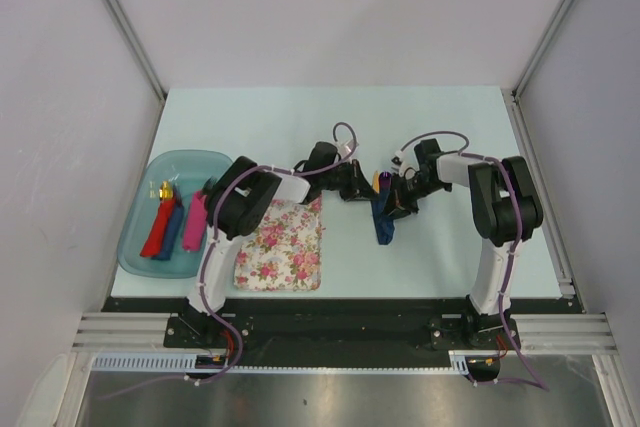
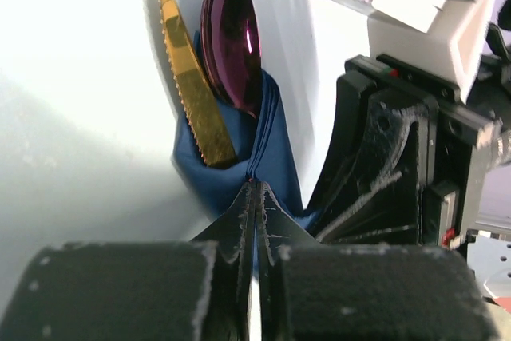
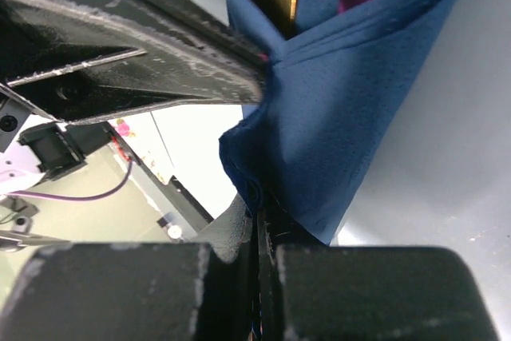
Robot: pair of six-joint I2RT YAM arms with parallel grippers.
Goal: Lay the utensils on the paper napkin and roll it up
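Table (image 1: pixel 440 247): pale teal top between white walls; we see both arm bases at its near edge.
Floral mat (image 1: pixel 281 246): lies flat just beyond the left arm's base, left of centre.
Tray (image 1: pixel 135 252): teal, at the table's left edge, holding chunky pieces (image 1: pixel 158 230) in red, blue and pink.
Paper napkin (image 1: pixel 384 224): navy, gathered into a narrow folded strip at mid-table, right of the mat and apart from it, between the two grippers.
Left gripper (image 2: pixel 254 196): clenched; we see its tips pinching a fold of the napkin from the left.
Right gripper (image 3: pixel 259 217): clamped on the napkin's edge from the right, close to the left one.
Gold utensil (image 2: pixel 192 89): serrated blade, tucked into the napkin and sticking out at the strip's far end.
Purple spoon (image 2: pixel 231 41): just beside the gold blade, its shiny bowl rising from the same fold.
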